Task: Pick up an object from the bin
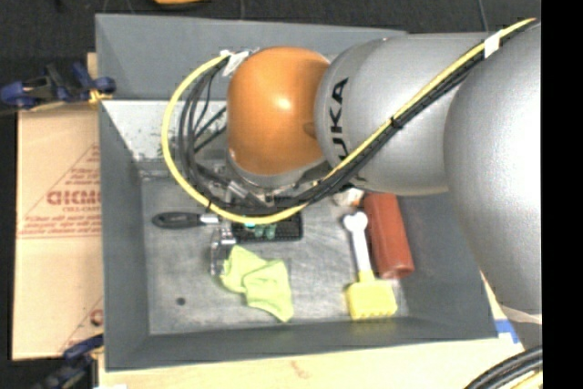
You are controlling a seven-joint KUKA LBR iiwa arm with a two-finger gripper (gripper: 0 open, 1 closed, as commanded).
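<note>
Because the wrist hides much of the gripper [219, 256], it cannot be told whether it is released or clenched. Left of it, near, lies a black-handled tool [178, 220]. Beyond that, bare floor runs to the bin [123, 232] wall, giving room. Just right of it, apparently touching, lies a crumpled yellow-green cloth [262, 283], the likely pick. Soft cloth may slip or drag. Further right, a white-handled yellow brush [368, 287] and a red cylinder [390, 237] lie beside the arm, where a sideways swing could strike them.
</note>
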